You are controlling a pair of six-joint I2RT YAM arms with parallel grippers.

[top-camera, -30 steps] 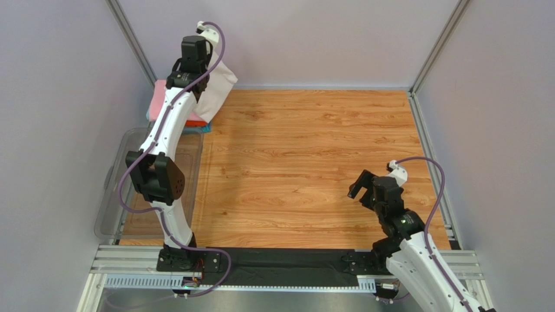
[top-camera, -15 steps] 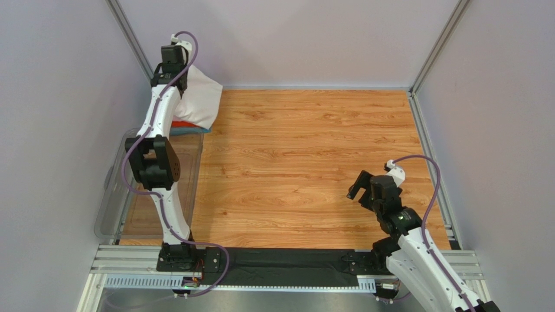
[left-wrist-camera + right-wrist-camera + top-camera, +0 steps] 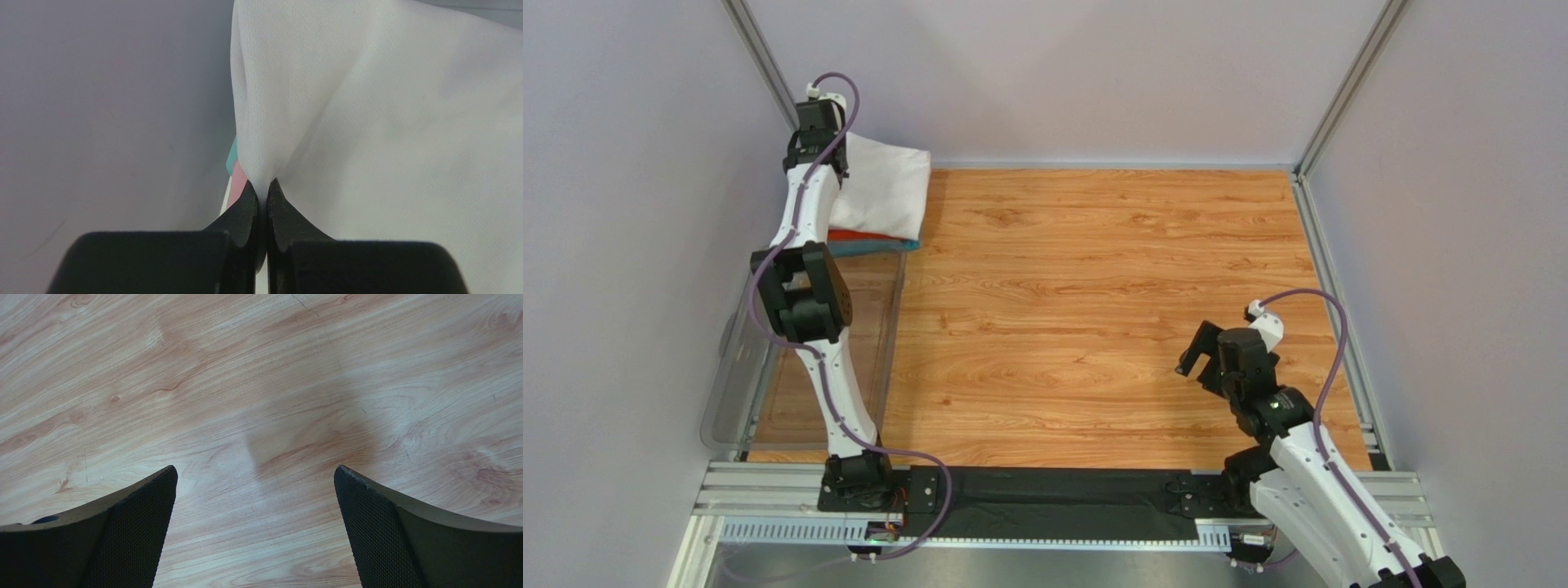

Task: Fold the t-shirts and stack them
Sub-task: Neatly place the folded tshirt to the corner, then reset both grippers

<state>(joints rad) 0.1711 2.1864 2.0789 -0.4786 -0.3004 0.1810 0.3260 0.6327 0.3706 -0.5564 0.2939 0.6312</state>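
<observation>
While the left gripper [image 3: 262,191] pinches a fold of the white t-shirt [image 3: 380,122], the right gripper [image 3: 255,471] hangs spread wide, holding nothing.
Left fingers [image 3: 244,211] press together on the cloth, which drapes over the folded stack in the far left corner, close to both walls; the pink t-shirt [image 3: 238,179], orange-red t-shirt [image 3: 857,234] and teal t-shirt [image 3: 881,246] show only as edges beneath. The right gripper hovers over the wooden table [image 3: 1100,282] near its right edge, well apart from the stack; a clear bin [image 3: 734,368] lies along the left edge.

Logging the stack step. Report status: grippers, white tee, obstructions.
Left gripper shut on white t-shirt edge. Shirt draped over orange-red tee and teal tee, far-left corner. Right gripper open above wooden table. No obstruction seen.
</observation>
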